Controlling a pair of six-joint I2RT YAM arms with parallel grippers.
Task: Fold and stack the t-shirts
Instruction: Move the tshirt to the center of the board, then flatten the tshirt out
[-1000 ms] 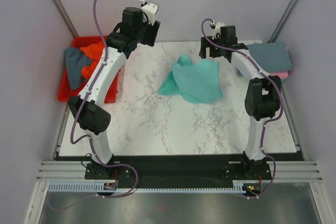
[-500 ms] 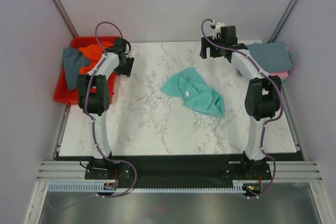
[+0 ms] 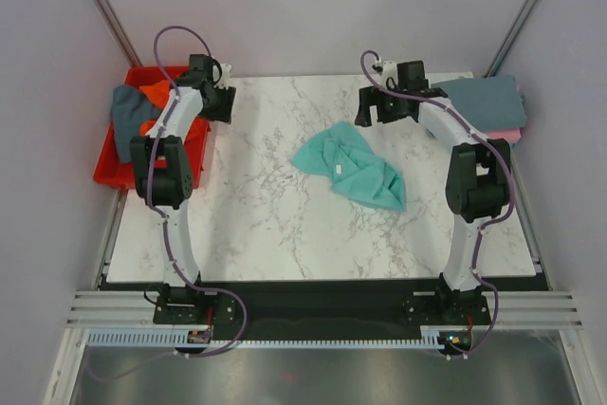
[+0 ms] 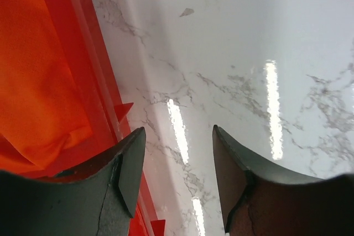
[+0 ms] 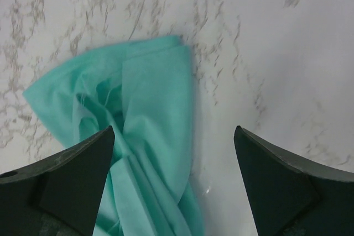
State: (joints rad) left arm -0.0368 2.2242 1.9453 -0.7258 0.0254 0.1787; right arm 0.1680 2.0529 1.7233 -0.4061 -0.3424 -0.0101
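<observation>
A crumpled teal t-shirt (image 3: 349, 166) lies mid-table and also fills the lower left of the right wrist view (image 5: 149, 136). My right gripper (image 3: 373, 111) hovers just behind it, open wide, with nothing between its fingers (image 5: 174, 158). My left gripper (image 3: 220, 101) is at the table's far left edge beside the red bin (image 3: 114, 173), open and empty (image 4: 180, 164). An orange t-shirt (image 3: 154, 97) and a slate one (image 3: 126, 109) lie in the bin; the orange t-shirt (image 4: 38, 75) shows at the left of the left wrist view. A folded slate blue-grey t-shirt (image 3: 486, 101) rests on a pink one (image 3: 512, 136) at the far right.
The bin's red rim (image 4: 94, 81) runs just left of my left fingers. White marble table (image 3: 275, 225) spreads in front of the teal shirt. Grey walls close in on both sides.
The teal shirt, held up a second ago, has dropped into a heap on the table. My left arm swung back left to the bin's edge. My right gripper shifted slightly left.
</observation>
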